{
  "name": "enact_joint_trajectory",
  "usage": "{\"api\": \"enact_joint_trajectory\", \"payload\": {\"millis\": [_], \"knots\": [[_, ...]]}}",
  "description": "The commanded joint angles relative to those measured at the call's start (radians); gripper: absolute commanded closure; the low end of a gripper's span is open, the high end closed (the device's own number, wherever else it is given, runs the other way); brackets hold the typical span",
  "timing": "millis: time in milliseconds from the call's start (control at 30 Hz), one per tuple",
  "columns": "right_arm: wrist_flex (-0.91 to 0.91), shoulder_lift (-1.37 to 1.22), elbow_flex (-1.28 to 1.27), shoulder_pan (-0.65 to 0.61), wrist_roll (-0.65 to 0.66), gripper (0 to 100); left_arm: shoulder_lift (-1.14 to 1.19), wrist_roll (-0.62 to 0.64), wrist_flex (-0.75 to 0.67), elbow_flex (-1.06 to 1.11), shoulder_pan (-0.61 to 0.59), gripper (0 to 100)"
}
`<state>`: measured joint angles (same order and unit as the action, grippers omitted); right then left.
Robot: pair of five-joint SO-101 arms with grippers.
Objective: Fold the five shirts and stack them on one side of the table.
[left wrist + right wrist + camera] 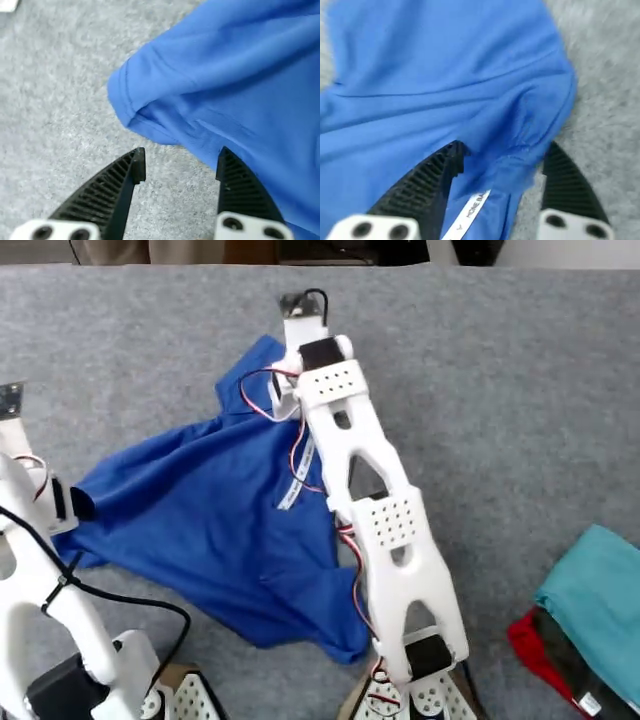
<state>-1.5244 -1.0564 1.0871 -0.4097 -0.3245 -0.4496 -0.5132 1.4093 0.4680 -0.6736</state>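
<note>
Where the blue shirt [200, 510] sprawls, the table [500, 360] is grey felt.

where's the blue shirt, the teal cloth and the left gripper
blue shirt [200, 510]: high view, middle of its body
teal cloth [600, 585]: high view, its top surface
left gripper [182, 157]: left wrist view, midway between its fingers

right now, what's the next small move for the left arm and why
Probably ease the left gripper forward until the sleeve cuff of the blue shirt sits between its jaws. They stand open, holding nothing, and the cuff lies just ahead of them on the grey table.
</note>
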Motion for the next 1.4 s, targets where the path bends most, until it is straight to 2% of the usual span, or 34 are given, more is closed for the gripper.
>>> {"api": "enact_joint_trajectory", "payload": {"millis": [0,67,200,367,467,667,767,900,1000,1167,1267,1367], "knots": [[-0.035,-0.001,0.008,0.028,0.008,91.8,-0.018,0.011,0.002,-0.002,-0.029,76],[-0.1,0.001,0.01,0.051,0.054,99.8,-0.018,0.011,-0.014,0.021,-0.031,76],[-0.264,-0.001,0.073,0.096,0.058,99.5,-0.022,0.011,-0.104,0.107,-0.032,76],[-0.262,0.05,0.038,0.239,0.124,99.3,-0.025,0.011,-0.143,0.155,-0.034,76],[-0.262,0.13,-0.082,0.32,0.18,99.3,-0.022,0.012,-0.143,0.155,-0.034,76],[-0.261,0.354,-0.506,0.415,0.319,99.3,-0.018,0.017,-0.181,0.157,-0.021,76],[-0.258,0.46,-0.71,0.429,0.408,99.2,-0.018,0.107,-0.253,0.155,0.005,76],[-0.236,0.581,-0.872,0.475,0.466,99.0,-0.018,0.249,-0.315,0.153,0.137,76],[-0.196,0.65,-0.931,0.532,0.485,97.7,-0.016,0.365,-0.33,0.155,0.288,76],[-0.186,0.731,-0.934,0.585,0.506,80.3,0.033,0.534,-0.419,0.163,0.5,76],[-0.187,0.786,-0.932,0.587,0.551,72.4,0.154,0.574,-0.439,0.178,0.572,76],[-0.178,0.845,-0.92,0.585,0.562,72.1,0.306,0.532,-0.439,0.226,0.615,76]]}}
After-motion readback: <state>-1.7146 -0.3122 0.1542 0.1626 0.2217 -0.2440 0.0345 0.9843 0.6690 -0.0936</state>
